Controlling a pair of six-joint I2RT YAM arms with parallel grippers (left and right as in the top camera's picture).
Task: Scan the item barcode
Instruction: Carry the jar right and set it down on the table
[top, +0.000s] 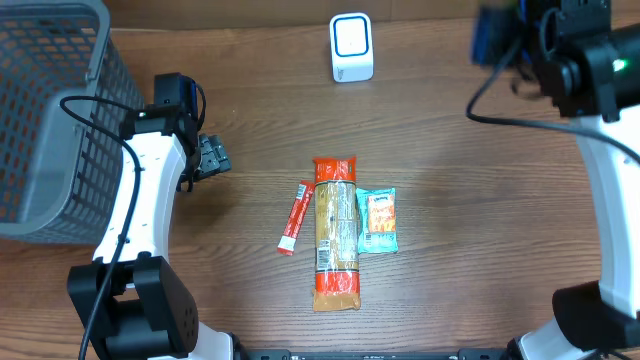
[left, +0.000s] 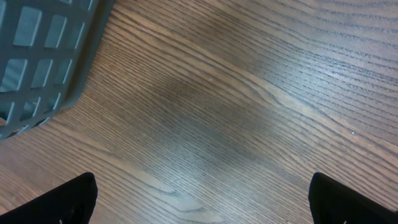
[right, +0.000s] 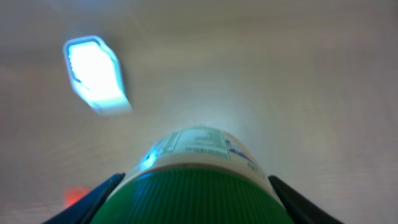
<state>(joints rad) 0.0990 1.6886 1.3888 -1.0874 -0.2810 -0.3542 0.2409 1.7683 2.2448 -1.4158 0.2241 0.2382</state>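
A jar with a green ribbed lid (right: 193, 199) and a white printed label (right: 199, 144) fills the bottom of the right wrist view. My right gripper (right: 196, 182) is shut on it, one finger on each side of the lid. The white scanner (right: 96, 74) with its lit blue-rimmed face lies ahead of the jar, to the left. From overhead the scanner (top: 351, 47) stands at the back centre, and the right gripper (top: 497, 38) is a blur to its right. My left gripper (left: 202, 186) is open over bare wood, and overhead it (top: 212, 155) sits beside the basket.
A grey mesh basket (top: 50, 110) takes up the left of the table, and its corner (left: 43, 56) shows in the left wrist view. In the middle lie a long orange cracker pack (top: 336, 235), a teal packet (top: 378, 220) and a red sachet stick (top: 294, 218).
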